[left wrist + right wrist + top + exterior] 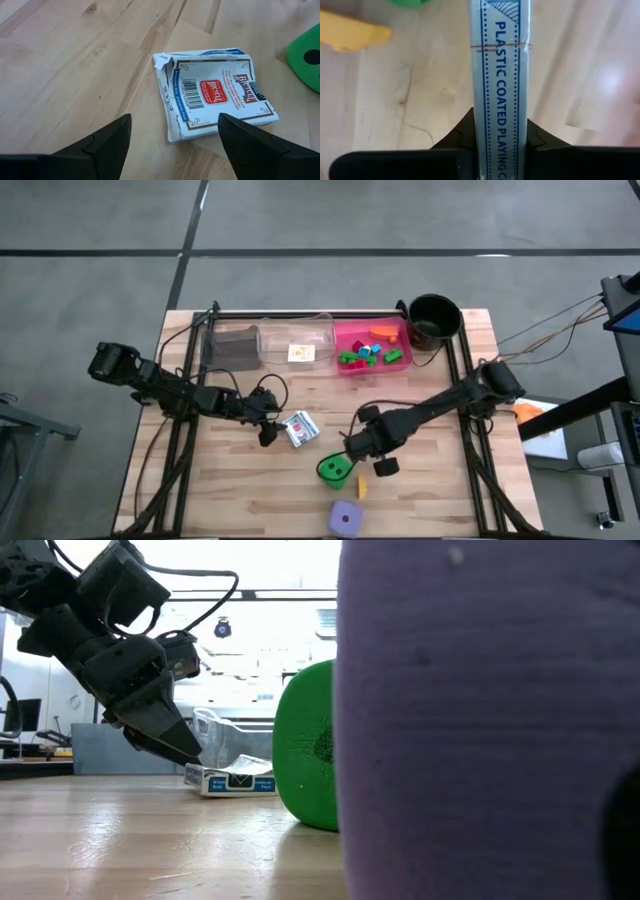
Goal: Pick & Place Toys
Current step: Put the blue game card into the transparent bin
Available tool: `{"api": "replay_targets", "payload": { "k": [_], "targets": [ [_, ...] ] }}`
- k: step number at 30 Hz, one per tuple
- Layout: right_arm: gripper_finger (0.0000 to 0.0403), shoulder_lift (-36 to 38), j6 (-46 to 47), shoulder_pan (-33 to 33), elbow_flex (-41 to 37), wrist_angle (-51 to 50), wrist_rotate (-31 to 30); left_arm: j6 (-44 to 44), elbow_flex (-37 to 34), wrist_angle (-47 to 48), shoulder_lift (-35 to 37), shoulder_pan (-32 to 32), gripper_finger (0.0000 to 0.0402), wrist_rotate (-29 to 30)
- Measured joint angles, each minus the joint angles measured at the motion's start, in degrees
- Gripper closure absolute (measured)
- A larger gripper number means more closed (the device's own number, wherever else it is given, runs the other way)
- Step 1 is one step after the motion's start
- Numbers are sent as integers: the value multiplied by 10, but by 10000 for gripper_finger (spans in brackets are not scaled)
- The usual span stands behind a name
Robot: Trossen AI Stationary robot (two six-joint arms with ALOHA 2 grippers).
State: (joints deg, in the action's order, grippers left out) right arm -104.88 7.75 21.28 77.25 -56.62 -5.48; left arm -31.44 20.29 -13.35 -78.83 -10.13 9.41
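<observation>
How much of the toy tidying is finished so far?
Done: bricks lie in the pink tray. In hand: the right hand grips a card pack; the open left hand hovers at a card box. To go: green die, purple die, yellow brick.

1. Left hand [172, 137]: two dark fingers [100, 145] spread apart, nothing between them.
2. Card box [215, 92]: white with red-and-blue print, barcode visible, lying flat on the desk [75, 65] just beyond the fingertips, crumpled, flap torn at one corner.
3. Green die [306, 55]: partly in view at the frame edge, near the box.
</observation>
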Motion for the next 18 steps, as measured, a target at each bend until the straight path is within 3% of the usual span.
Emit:
{"api": "replay_targets", "payload": {
  "k": [5, 10, 14, 18],
  "targets": [
    [343, 69, -24, 0, -20, 67, -39, 0, 0, 0, 0, 0, 102, 0],
    [343, 147, -100, -18, -109, 286, -34, 0, 0, 0, 0, 0, 102, 0],
    [343, 185, -169, -77, -180, 428, -18, 0, 0, -1, 0, 0, 102, 0],
    [343, 199, -210, -178, -200, 497, 21, 0, 0, -1, 0, 0, 102, 0]
  ]
}}
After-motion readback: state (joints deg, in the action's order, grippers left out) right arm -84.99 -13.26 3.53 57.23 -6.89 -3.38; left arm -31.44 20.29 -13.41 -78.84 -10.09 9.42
